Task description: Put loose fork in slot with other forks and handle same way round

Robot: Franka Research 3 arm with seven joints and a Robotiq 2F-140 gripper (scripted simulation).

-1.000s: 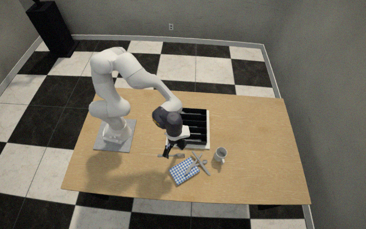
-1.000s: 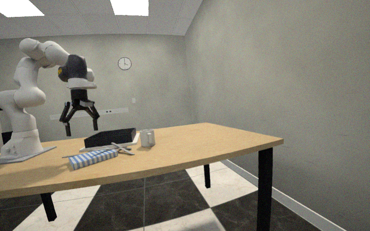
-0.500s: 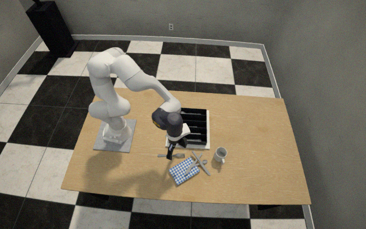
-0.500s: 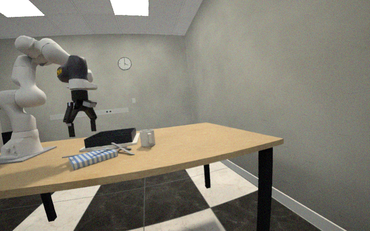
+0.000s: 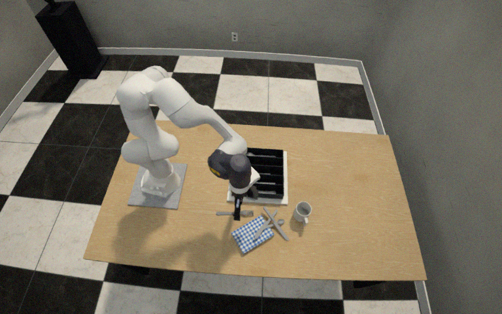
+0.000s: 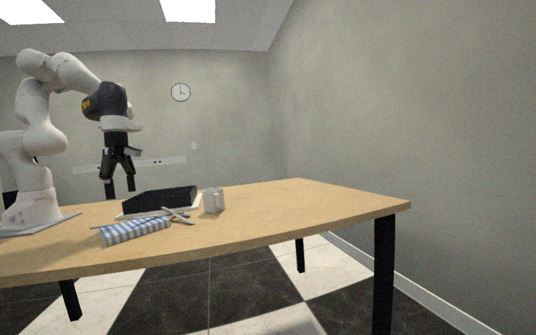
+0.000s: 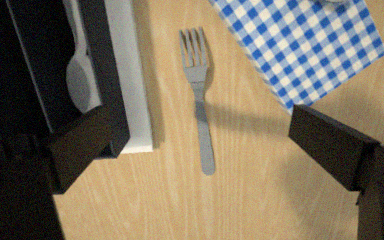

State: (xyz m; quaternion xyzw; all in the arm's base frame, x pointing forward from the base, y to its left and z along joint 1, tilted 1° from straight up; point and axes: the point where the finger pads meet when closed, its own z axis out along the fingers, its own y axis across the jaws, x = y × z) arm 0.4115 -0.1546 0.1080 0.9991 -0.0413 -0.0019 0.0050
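office room, wall clock (image 6: 180,91), ceiling panels (image 6: 118,27)

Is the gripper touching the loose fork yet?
Apart. The wrist view shows the fork flat on the table with bare wood between it and either finger of the open gripper.

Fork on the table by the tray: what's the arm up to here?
The gripper hangs wide open and empty above the loose fork, one finger on each side of the handle. The fork lies flat on the table beside the cutlery tray, near a checked cloth. Nothing is picked up yet.
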